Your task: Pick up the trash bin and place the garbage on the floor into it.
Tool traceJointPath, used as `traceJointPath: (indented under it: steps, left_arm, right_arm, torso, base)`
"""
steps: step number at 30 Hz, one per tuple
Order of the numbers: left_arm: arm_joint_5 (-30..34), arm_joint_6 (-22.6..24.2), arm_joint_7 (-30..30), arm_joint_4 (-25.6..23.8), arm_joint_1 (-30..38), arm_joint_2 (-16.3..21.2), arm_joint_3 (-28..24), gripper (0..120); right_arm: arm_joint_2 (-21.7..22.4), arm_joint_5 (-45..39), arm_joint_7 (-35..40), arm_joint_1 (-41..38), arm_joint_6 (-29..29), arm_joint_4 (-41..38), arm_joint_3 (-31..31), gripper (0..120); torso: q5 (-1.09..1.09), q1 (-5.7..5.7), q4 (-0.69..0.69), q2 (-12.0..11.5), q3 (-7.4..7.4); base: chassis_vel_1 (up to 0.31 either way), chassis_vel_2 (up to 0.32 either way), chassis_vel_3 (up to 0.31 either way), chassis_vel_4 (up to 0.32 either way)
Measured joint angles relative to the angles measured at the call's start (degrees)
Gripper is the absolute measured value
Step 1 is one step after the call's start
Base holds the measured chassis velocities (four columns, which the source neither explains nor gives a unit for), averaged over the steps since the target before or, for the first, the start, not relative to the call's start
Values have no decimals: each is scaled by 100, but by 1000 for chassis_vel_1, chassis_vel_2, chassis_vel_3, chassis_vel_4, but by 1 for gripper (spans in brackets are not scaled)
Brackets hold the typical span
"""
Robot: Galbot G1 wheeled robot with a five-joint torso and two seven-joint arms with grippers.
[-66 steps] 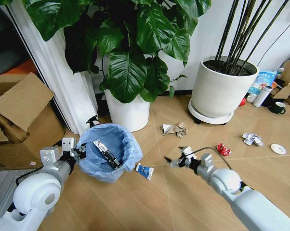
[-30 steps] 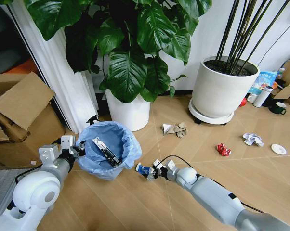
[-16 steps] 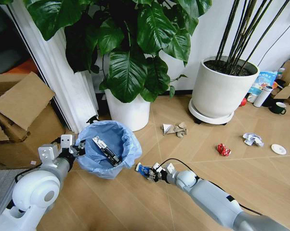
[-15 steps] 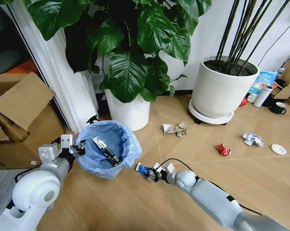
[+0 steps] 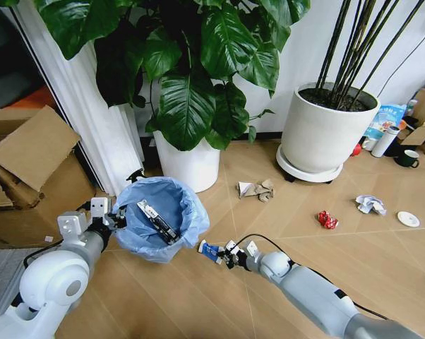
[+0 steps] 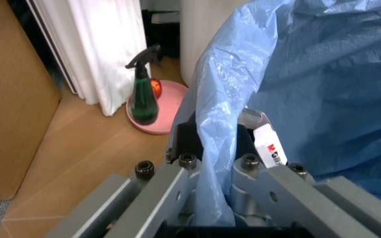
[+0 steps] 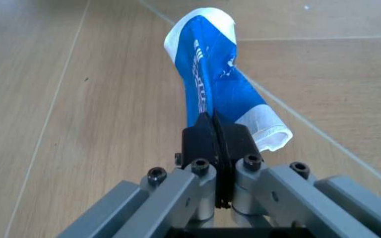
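Light-blue crinkled plastic lined the small round dark trash bin (image 5: 159,220), which stood on the wooden floor (image 5: 198,304) just in front of a white plant pot (image 5: 190,167). Inside the bag lay a dark flat wrapper with a white end (image 5: 154,220), propped against the liner. The left gripper (image 5: 116,219) was at the bin's rim on the robot's left side; in the left wrist view its jaws were clamped on the rim, with the blue bag (image 6: 296,89) bunched between the fingers (image 6: 184,148).

The right gripper (image 5: 223,255) was low at the floor just right of the bin, its two black pads pressed together on the near edge of a blue-and-white flat wrapper (image 7: 218,89). In the head view that wrapper (image 5: 209,250) lay beside the bin's base.

More garbage lay well apart on the floor: crumpled brown and white paper (image 5: 256,189), a red crushed can (image 5: 327,219) and a crumpled white paper (image 5: 369,204). A second, wider white pot (image 5: 324,134) held dark soil and thin stems. A green spray bottle (image 6: 144,89) stood in a pink saucer (image 6: 167,106) beyond the bin.
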State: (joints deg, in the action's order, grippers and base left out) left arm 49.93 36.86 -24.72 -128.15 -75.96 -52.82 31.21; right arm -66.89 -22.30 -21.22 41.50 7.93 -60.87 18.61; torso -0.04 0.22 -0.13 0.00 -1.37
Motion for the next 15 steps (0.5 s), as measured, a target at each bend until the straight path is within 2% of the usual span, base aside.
traceJointPath:
  steps: [5,13,15]
  left_arm:
    - [0,0,-2,-5,0,10,6,0]
    - [6,-1,-8,11,0,36,7,0]
    - [7,6,-9,78,-1,52,-4,0]
  right_arm:
    - [-2,-32,68,51,0,-87,-145,0]
    - [490,-364,394,438,139,-1062,-917,0]
    - [668,-379,482,569,121,-1483,-1313,0]
  torso:
    - [0,0,0,0,0]
    - [2,0,-1,0,0]
    - [1,0,0,0,0]
  base:
    - [0,0,0,0]
    - [0,0,0,0]
    - [0,0,0,0]
